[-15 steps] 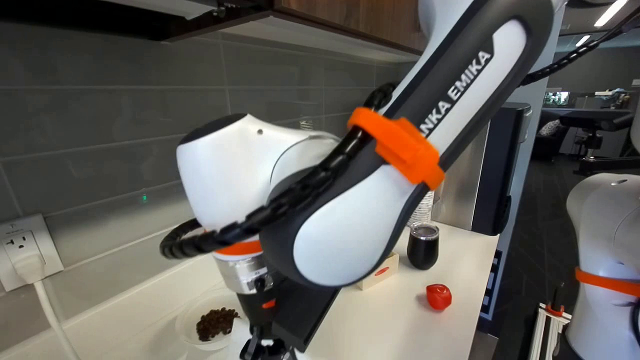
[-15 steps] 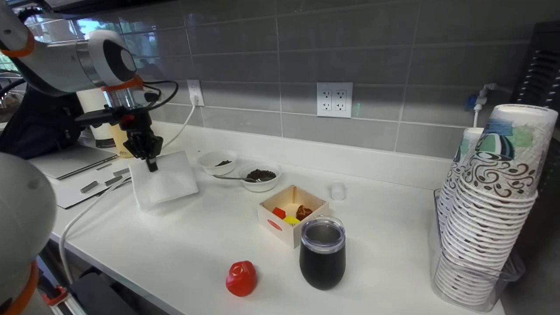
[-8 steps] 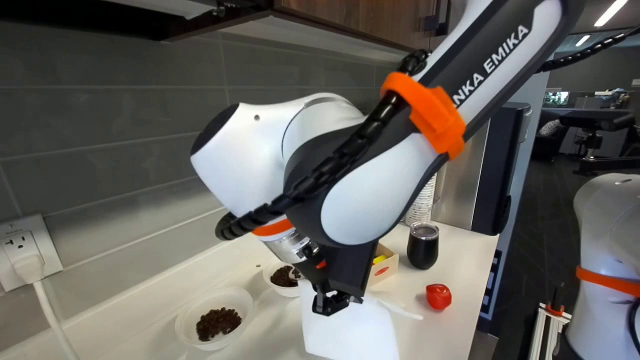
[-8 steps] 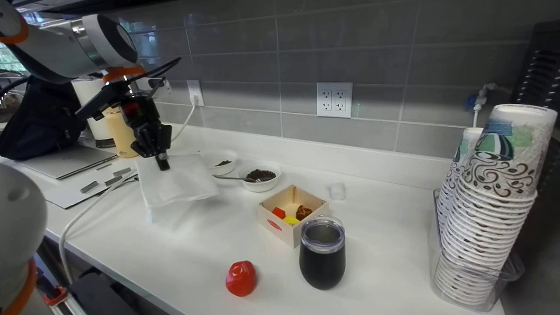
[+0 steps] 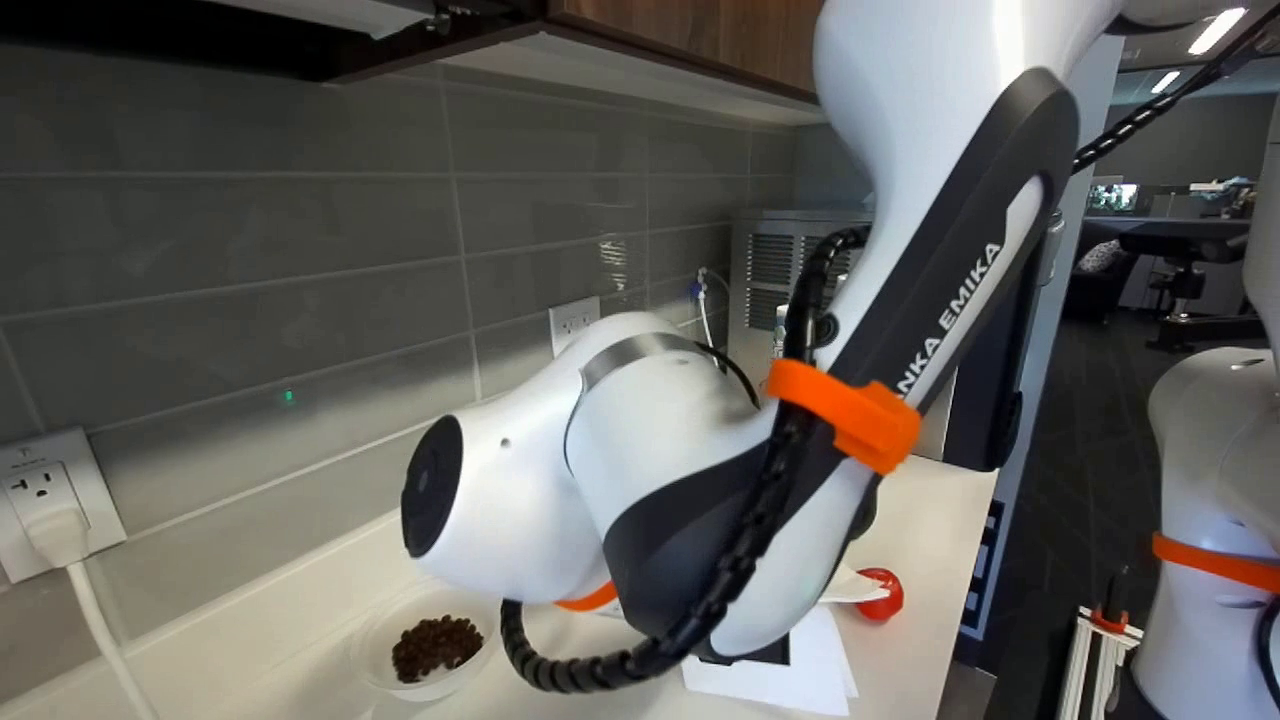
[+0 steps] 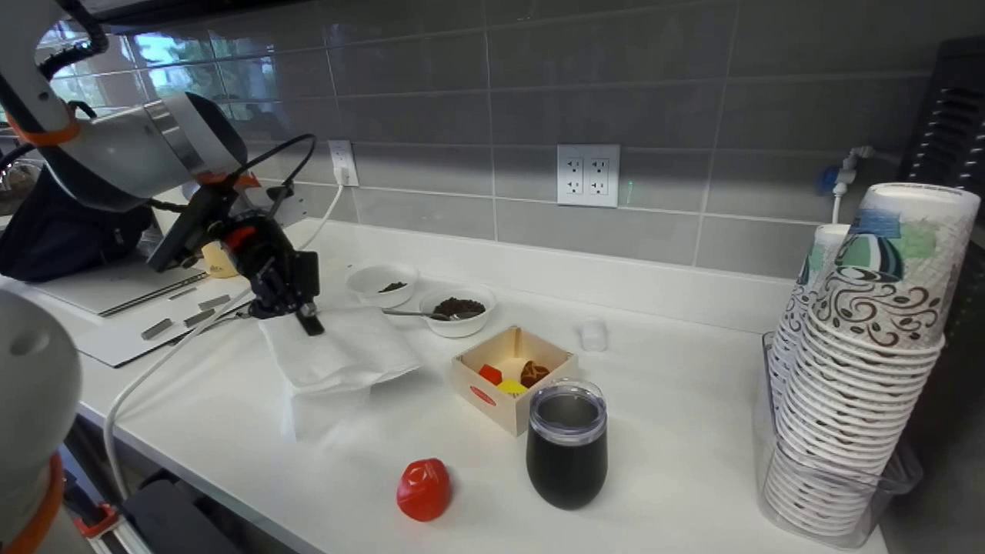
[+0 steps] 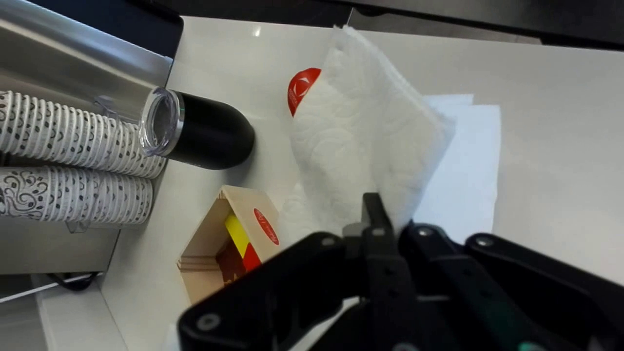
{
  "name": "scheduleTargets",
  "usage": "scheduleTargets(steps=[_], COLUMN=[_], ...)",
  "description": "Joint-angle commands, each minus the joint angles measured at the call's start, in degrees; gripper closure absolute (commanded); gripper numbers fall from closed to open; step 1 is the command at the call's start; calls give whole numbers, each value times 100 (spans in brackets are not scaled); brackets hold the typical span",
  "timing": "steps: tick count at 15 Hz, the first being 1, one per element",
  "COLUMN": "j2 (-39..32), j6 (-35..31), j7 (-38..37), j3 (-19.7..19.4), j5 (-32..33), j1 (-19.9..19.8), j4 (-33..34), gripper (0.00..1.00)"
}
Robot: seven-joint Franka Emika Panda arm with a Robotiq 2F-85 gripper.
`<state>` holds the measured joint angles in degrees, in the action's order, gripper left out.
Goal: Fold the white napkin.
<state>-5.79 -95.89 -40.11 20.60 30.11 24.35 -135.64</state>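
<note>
The white napkin (image 6: 350,350) is held over the counter, with its upper part spread to the right of the fingers and a lower layer hanging beneath. In the wrist view the napkin (image 7: 341,136) shows embossed texture, with a smooth bluish-white layer under it. My gripper (image 6: 310,319) is shut on the napkin's edge, and the fingers (image 7: 382,214) are close together with cloth between them. In an exterior view the arm hides the gripper, and only part of the napkin (image 5: 800,670) shows. Whether the lower layer touches the counter I cannot tell.
A red object (image 6: 425,490), a black tumbler (image 6: 568,446) and a wooden box (image 6: 492,396) stand near the napkin. Bowls (image 6: 460,327) (image 6: 369,281) and a spoon (image 6: 408,313) lie behind it. Stacked paper cups (image 6: 854,385) stand to the right. A white cable (image 6: 138,385) crosses the counter edge.
My gripper has moved rightward and lower over the counter in an exterior view, dragging the napkin with it toward the box and red object. The grip on the napkin stays.
</note>
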Motion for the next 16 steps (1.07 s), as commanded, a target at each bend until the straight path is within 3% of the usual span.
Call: scheduleTargets(steps=[1, 9, 16], j2=[-475, -139, -504], j6=[-28, -1907, -3293], j7=[-317, -168, 155], j3=[99, 217, 178], j5=[154, -746, -1212], j1=[148, 185, 179], j4=[95, 188, -12], gripper=[99, 99, 96])
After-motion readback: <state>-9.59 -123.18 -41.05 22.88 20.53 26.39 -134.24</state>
